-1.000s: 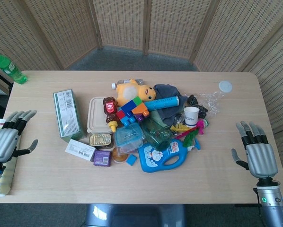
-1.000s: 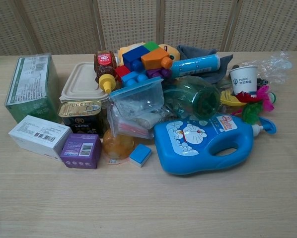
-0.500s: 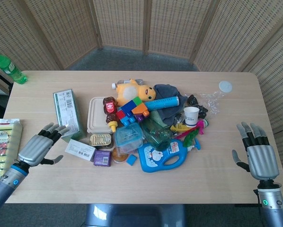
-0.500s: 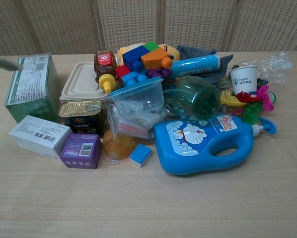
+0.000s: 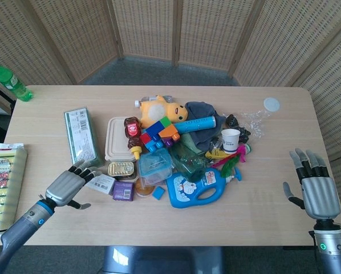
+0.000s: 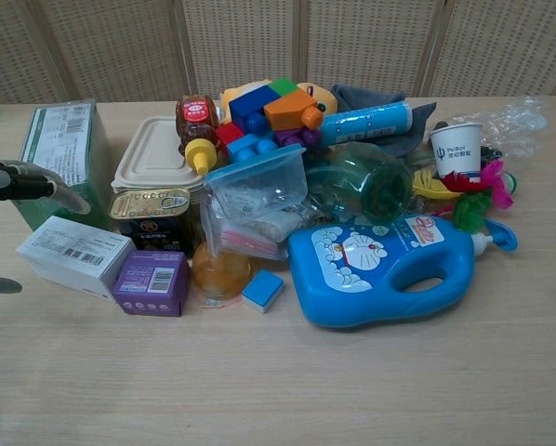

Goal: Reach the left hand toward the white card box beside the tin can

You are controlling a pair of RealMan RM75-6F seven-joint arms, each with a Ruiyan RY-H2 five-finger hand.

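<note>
1. Wicker screens stand behind a pale wooden table (image 5: 256, 222) with a heap of odds and ends at its middle.
2. At 9 o'clock of the heap lies the white box (image 5: 104, 184), flat and printed with barcodes; in the chest view it is the box (image 6: 73, 255) at the left edge.
3. Just at its 1 o'clock sits the tin can (image 5: 121, 168), and a purple box (image 5: 123, 190) touches its 3 o'clock end.
4. At its 11 o'clock stands a green carton (image 5: 82, 136).
5. Left hand (image 5: 67, 187) is at 9 o'clock of the white box, palm down, fingers (image 5: 84, 172) spread and empty, their tips over the box's left end; whether they touch it I cannot tell.
6. From the chest, only its fingertips (image 6: 22, 183) and thumb show at the left edge, above and beside the box.
7. Right hand (image 5: 316, 191) is well apart at 3 o'clock of the heap, fingers apart, holding nothing.
8. Blue jug (image 5: 199, 186) lies on its side at 5 o'clock of the heap, with a paper cup (image 5: 230, 138) at its 1 o'clock.
9. Green bottle (image 5: 8, 80) is at the table's far left corner, and a yellow packet (image 5: 4, 181) lies at its left edge.
</note>
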